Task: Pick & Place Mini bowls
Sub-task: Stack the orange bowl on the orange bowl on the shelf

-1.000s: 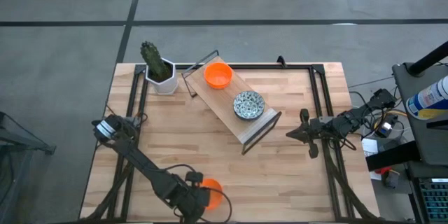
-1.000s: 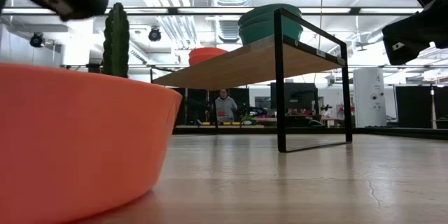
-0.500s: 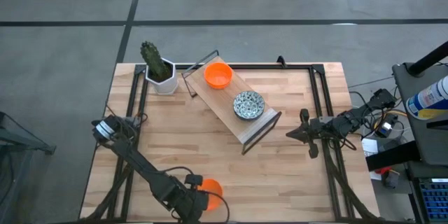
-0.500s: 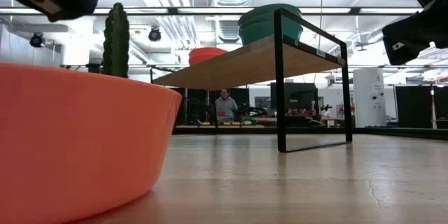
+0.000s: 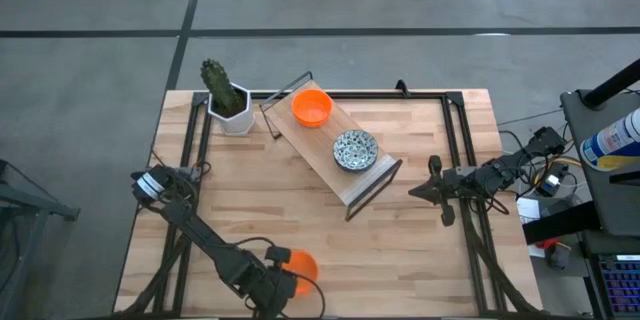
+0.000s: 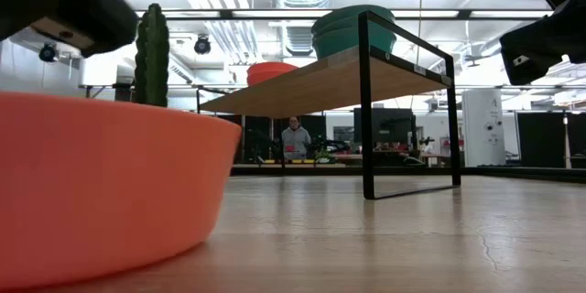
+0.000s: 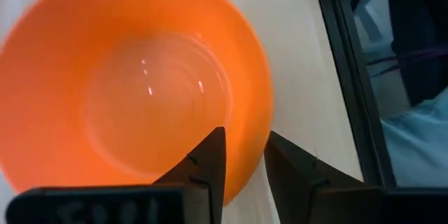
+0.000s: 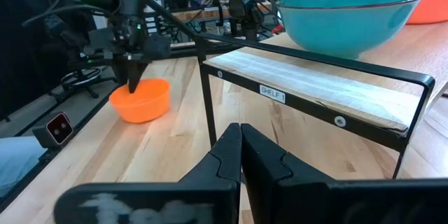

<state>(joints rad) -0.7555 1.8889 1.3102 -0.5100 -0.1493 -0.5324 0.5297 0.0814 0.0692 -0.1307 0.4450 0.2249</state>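
One orange mini bowl (image 5: 301,266) sits near the table's near edge, filling the left wrist view (image 7: 133,77) and looming large in the low view (image 6: 101,192). My left gripper (image 5: 275,282) (image 7: 245,140) stands over it, partly open astride its rim. More mini bowls rest on the wooden shelf (image 5: 335,155): an orange stack (image 5: 311,107) and a patterned stack (image 5: 355,150), whose teal undersides (image 8: 350,3) show in the right wrist view. My right gripper (image 5: 415,192) (image 8: 240,129) hovers shut to the right of the shelf. My left gripper is closing on the orange bowl's rim (image 7: 262,115), on the side toward the table's left. One finger (image 7: 210,157) is inside the bowl and the other (image 7: 290,168) outside. The fingers come from above, pointing down. Whether the bowl's base is off the table I cannot tell.
A cactus in a white hexagonal pot (image 5: 228,100) stands at the far left corner, next to the shelf's black frame. Black rails (image 5: 455,150) run along the table's sides. Bare wood (image 5: 400,250) lies between the shelf and the near edge. A person (image 6: 295,139) stands far behind.
My left gripper has come lower over the orange bowl in the low view and edged slightly toward the table's left. The bowl has shifted a little with it.
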